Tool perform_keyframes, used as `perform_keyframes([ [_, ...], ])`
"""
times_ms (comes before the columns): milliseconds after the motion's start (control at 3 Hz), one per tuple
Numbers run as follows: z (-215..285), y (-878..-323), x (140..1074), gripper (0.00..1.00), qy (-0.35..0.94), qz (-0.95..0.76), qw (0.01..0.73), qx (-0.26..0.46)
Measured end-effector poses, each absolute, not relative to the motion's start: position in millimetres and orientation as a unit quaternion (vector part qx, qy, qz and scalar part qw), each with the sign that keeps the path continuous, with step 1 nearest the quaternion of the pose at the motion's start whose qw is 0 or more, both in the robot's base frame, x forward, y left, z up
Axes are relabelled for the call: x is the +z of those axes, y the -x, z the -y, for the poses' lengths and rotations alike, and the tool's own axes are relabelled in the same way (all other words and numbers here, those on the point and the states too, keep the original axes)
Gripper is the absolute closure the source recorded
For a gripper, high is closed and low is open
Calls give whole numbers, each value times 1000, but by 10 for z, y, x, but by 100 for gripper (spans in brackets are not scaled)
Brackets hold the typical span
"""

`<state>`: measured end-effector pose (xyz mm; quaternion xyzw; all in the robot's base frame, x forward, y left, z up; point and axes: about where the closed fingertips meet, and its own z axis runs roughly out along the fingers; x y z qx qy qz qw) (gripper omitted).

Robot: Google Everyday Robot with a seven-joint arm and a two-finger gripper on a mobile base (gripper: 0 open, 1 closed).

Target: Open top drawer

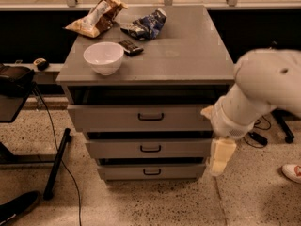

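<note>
The grey cabinet (pixel 188 55) has three drawers with black loop handles. The top drawer (pixel 108 118) has the tallest front and a handle (pixel 151 117) at its centre. It stands slightly pulled out, with a dark gap above its front. My gripper (pixel 220 157) is cream-coloured and hangs pointing down at the cabinet's right front corner, beside the middle drawer (pixel 113 149). It is below and to the right of the top drawer's handle and holds nothing that I can see. My white arm (pixel 263 88) covers the drawer's right end.
On the cabinet top are a white bowl (pixel 104 57), a small dark bar (pixel 130 46), a brown snack bag (pixel 96 17) and a blue snack bag (pixel 146 24). A black stand (pixel 14 84) with a cable is at left. A shoe (pixel 292 172) is at right.
</note>
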<state>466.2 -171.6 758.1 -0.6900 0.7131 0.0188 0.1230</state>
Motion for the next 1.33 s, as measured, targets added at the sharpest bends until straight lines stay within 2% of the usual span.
perform_keyframes([
  [333,1762,-4715,7143,0,681,-711,170,28],
  [1000,1794,-4944,7017,0,667,-714,210,13],
  [1333,1854,-5293,6873,0,649,-723,236,-18],
])
